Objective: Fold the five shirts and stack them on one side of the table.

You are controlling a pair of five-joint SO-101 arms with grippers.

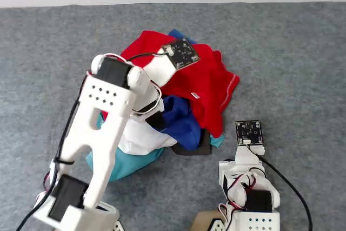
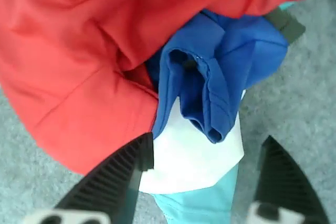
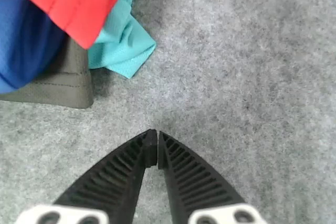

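Note:
A heap of shirts lies mid-table: a red shirt (image 1: 203,82) on top, a blue shirt (image 1: 183,121) below it, a white shirt (image 1: 141,140), a teal shirt (image 1: 123,165) and a dark olive shirt (image 1: 193,149) at the bottom edge. My left gripper (image 2: 207,142) hangs open over the white shirt (image 2: 194,161), with the blue shirt (image 2: 220,72) and red shirt (image 2: 73,66) just beyond its fingers (image 2: 118,179). My right gripper (image 3: 157,136) is shut on nothing above bare carpet, a short way from the teal shirt's corner (image 3: 122,48) and the olive shirt (image 3: 60,85).
Grey carpet (image 1: 292,52) covers the table, with free room to the right, the far side and the far left of the heap. The left arm (image 1: 105,123) reaches over the heap's left part. The right arm's base (image 1: 248,198) stands at the near right edge.

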